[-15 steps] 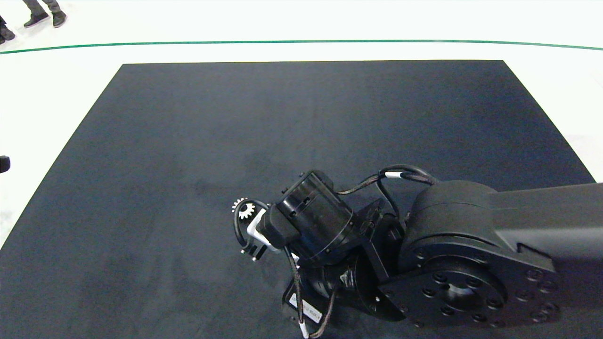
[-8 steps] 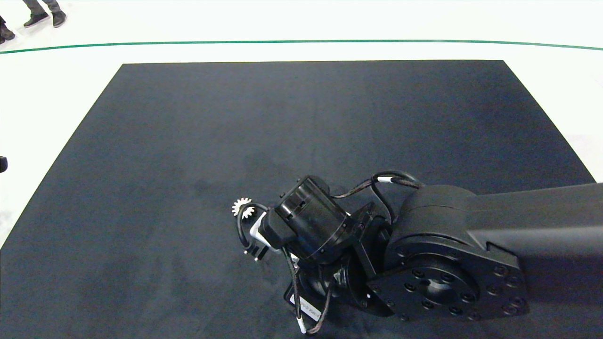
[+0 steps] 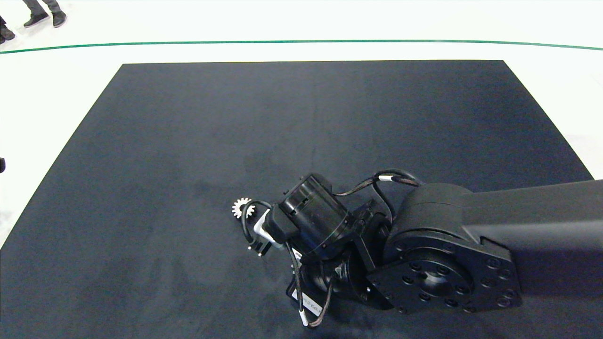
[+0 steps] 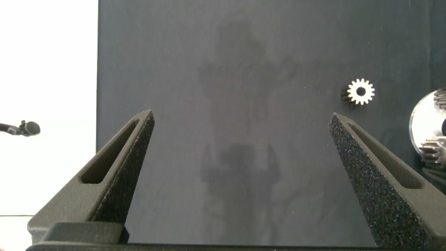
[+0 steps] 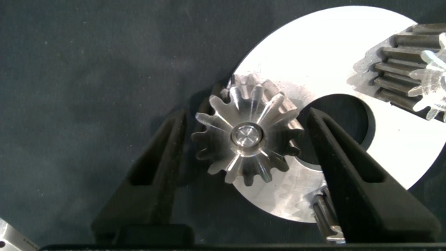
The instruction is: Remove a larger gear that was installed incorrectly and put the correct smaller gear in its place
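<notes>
A dark table [image 3: 188, 141] fills the head view, with pale floor around it. The right arm reaches in from 3 o'clock and bends down over the table's near centre, toward 6 o'clock.

In the right wrist view, the right gripper [image 5: 247, 150] has its jaws spread on either side of the larger gear [image 5: 247, 136]. This star-like silver gear with long pointed teeth sits on a pin, on the edge of a round silver plate [image 5: 390, 139]. The jaws stand close beside its teeth, and I cannot tell whether they touch. Another gear [image 5: 411, 59] with straight teeth sits on the far part of the plate, well apart from the jaws.

The smaller gear [image 3: 241, 207] lies flat on the table, just beside the right arm's wrist, at about 9 o'clock from it. It also shows in the left wrist view [image 4: 360, 91], alone on the dark surface near the plate's edge.

The left gripper [image 4: 240, 160] hangs above bare table with its jaws spread wide and nothing between them.

A person's shoes [image 3: 44, 19] show at the 11 o'clock corner of the head view, beyond a green line [image 3: 301, 42] on the floor.
</notes>
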`<control>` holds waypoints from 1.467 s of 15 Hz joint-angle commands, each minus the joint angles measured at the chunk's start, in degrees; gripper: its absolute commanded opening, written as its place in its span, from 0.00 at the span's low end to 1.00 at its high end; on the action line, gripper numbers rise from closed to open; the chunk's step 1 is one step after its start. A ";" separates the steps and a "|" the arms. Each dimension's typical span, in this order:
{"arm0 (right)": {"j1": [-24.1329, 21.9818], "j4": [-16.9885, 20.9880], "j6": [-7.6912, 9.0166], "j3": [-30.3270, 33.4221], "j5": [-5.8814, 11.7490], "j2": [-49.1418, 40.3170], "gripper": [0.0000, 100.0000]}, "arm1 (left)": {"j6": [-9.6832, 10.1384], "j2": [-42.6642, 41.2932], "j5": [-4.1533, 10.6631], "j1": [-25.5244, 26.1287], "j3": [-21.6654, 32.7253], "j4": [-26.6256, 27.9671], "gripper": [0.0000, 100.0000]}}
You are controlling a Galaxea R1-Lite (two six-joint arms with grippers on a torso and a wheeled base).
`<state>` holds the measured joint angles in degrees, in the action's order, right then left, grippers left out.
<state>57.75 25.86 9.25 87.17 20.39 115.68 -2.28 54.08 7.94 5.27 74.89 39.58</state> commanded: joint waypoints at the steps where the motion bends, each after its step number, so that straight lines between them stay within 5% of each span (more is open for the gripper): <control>1: 0.09 0.25 0.24 0.10 0.26 -0.36 0.62 | -0.01 -0.11 0.06 0.01 0.00 0.23 1.00; 17: 0.26 0.69 0.06 -0.60 0.26 -2.74 0.29 | -0.01 -0.20 0.06 0.01 -0.18 0.14 1.00; 22: 1.93 0.95 0.15 -2.36 0.26 -10.82 0.20 | -0.09 -0.55 0.06 0.01 -0.18 0.14 1.00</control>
<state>58.89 26.65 9.28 85.75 20.58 108.74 -2.34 53.64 7.94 5.25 74.72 39.50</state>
